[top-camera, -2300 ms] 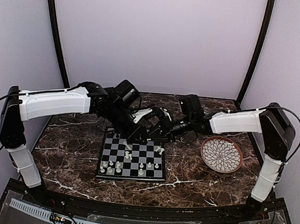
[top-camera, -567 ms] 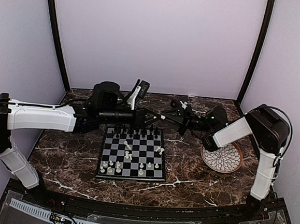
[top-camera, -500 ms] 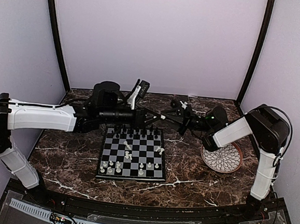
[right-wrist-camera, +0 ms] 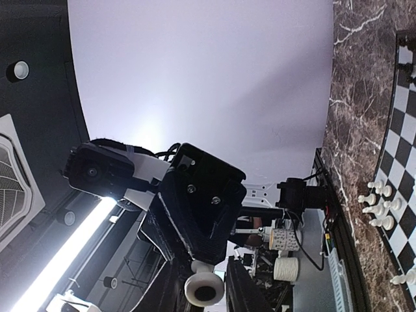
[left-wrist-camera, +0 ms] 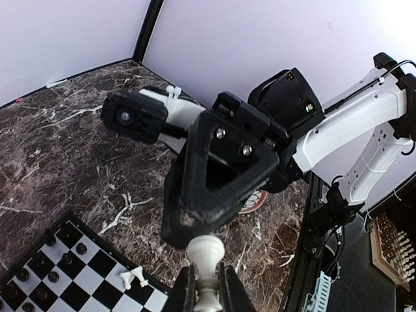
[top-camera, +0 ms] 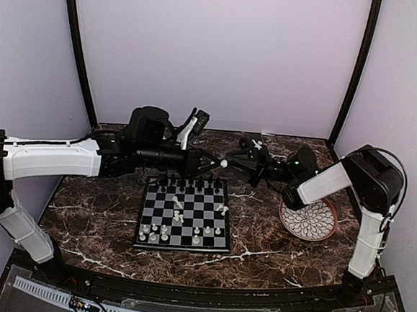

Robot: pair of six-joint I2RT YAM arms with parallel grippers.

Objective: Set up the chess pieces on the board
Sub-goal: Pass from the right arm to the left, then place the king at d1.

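Lilac walls (top-camera: 216,55), black corner posts (top-camera: 79,52), dark marble tabletop (top-camera: 95,219), perhaps a strip light (right-wrist-camera: 65,257)

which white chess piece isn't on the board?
The cream-white plastic chess piece pinched in the left tool, in mid-air past the far edge of the black-and-grey checked board. All other white pieces sit on the board.

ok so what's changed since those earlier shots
Both arms lifted off the far edge of the board and met tip to tip above it. The left gripper closed on a white piece offered by the right gripper; whether the right has let go is unclear. The pieces on the board stayed put.
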